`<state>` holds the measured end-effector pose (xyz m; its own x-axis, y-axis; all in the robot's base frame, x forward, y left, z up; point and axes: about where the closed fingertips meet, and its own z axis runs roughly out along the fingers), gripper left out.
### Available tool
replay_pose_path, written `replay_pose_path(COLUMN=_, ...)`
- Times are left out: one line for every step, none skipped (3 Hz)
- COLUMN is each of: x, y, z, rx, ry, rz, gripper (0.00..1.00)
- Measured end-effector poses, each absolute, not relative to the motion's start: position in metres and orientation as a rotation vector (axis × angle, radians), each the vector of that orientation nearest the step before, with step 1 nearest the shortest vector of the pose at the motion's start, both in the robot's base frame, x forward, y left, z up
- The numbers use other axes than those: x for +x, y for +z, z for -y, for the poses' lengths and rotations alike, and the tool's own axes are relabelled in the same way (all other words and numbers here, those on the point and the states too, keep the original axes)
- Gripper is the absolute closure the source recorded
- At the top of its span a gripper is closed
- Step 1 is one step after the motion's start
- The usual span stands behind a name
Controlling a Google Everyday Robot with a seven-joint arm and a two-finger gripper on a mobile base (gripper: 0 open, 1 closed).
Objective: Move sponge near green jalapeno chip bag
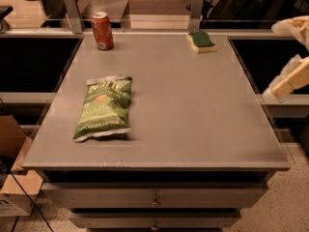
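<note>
The sponge (pixel 201 41), dark green on top over pale yellow foam, lies at the far right corner of the grey table (pixel 193 110). The green jalapeno chip bag (pixel 103 107) lies flat on the left half of the table, far from the sponge. My gripper (pixel 284 57) is at the right edge of the view, beyond the table's right side and nearer than the sponge. Its two pale fingers (pixel 288 80) stand well apart, open and empty. Part of it is cut off by the frame.
A red-orange soda can (pixel 102 30) stands upright at the far left corner. Two metal posts (pixel 71 5) rise behind the table's back edge. A cardboard box (pixel 12 187) sits on the floor at the lower left. Drawers are under the tabletop.
</note>
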<state>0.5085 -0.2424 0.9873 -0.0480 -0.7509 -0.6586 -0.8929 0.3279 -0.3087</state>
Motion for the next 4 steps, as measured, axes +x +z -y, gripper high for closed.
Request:
replay_pose_path(x=0.511, y=0.989, z=0.238, rx=-1.449, ry=0.261, rz=-1.814, gripper=0.0)
replay_pose_path(x=0.515, y=0.984, z=0.235, rx=-1.387, ry=0.281, rz=-1.825, gripper=0.0)
replay_pose_path(x=0.543, y=0.981, z=0.212, rx=-1.312, ry=0.302, rz=-1.781, gripper=0.0)
replay_pose_path(x=0.587, y=0.982, z=0.193, rx=-1.201, ry=0.336, rz=-1.718, gripper=0.0)
